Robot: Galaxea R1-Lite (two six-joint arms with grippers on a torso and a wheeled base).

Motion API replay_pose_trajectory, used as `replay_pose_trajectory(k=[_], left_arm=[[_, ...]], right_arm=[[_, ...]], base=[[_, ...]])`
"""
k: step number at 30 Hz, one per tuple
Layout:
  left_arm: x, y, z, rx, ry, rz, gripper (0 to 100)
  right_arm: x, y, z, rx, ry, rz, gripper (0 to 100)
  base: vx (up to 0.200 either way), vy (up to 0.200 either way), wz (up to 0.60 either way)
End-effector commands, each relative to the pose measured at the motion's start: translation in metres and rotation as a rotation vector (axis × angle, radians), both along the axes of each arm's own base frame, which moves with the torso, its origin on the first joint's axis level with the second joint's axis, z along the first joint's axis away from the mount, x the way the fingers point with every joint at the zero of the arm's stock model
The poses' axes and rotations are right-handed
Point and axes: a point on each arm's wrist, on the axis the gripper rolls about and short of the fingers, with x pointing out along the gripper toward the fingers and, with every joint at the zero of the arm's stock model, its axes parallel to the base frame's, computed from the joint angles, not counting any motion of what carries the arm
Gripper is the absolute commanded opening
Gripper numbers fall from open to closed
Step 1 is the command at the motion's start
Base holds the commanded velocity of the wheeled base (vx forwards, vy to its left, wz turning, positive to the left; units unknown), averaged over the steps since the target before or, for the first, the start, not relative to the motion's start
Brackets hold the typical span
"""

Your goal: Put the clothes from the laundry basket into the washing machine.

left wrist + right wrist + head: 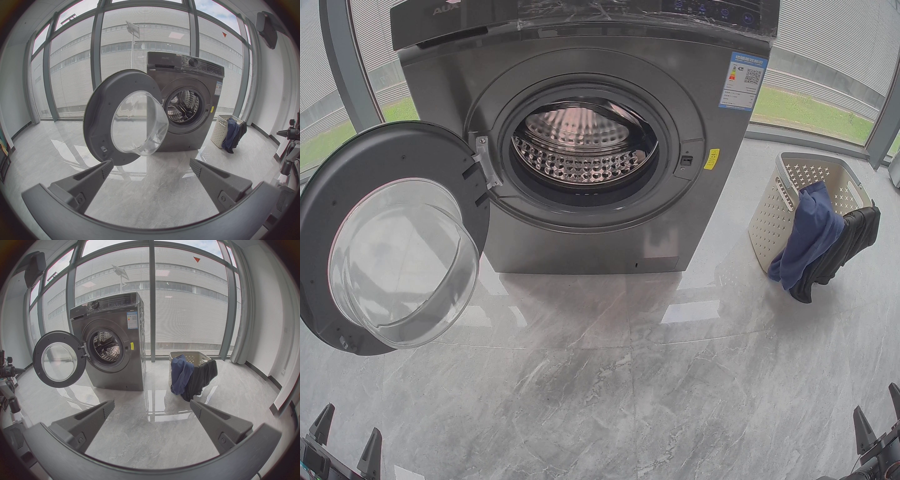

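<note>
Right of the washing machine (pixel 700 212), clothes (pixel 812 234) drape the laundry basket (pixel 770 228); your left end effector (pixel 150 162) & right end effector (pixel 151 402): spread, prob. empty.

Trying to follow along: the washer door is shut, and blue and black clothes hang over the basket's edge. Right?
No: the head view shows the washer door swung wide open. The blue garment and black garment do hang over the edge of the basket.

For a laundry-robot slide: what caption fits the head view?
Washing machine with door open; blue garment and black garment drape over laundry basket rim; left claw, right claw open.
</note>
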Motion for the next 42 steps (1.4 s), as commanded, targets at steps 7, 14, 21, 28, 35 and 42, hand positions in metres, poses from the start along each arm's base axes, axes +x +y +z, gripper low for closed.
replay_pose_trajectory(k=[7, 14, 21, 28, 35, 42], left_arm=[[-0.0002, 0.0000, -0.0050, -0.002, -0.001, -0.003, 100], [-0.0002, 0.0000, -0.0050, -0.003, 0.000, -0.003, 100], [-0.0002, 0.0000, -0.0050, -0.009, 0.000, -0.003, 100], [-0.0002, 0.0001, -0.0050, -0.012, 0.000, -0.002, 100], [-0.0002, 0.0001, -0.0050, -0.012, 0.000, -0.002, 100], [-0.0002, 0.0001, -0.0050, -0.014, 0.000, -0.002, 100]], right_arm=[[0.0004, 0.0000, -0.0052, 0.001, 0.006, 0.001, 100], [0.0004, 0.0000, -0.0052, -0.001, 0.006, 0.001, 100], [0.0004, 0.0000, -0.0052, -0.001, 0.006, 0.001, 100], [0.0004, 0.0000, -0.0052, -0.001, 0.006, 0.001, 100], [0.0004, 0.0000, -0.0052, -0.001, 0.006, 0.001, 100], [0.0004, 0.0000, -0.0052, -0.001, 0.006, 0.001, 100]], base=[[0.000, -0.200, 0.00], [0.000, -0.200, 0.00], [0.000, -0.143, 0.00], [0.000, 0.000, 0.00], [0.114, 0.000, 0.00], [0.200, 0.000, 0.00]])
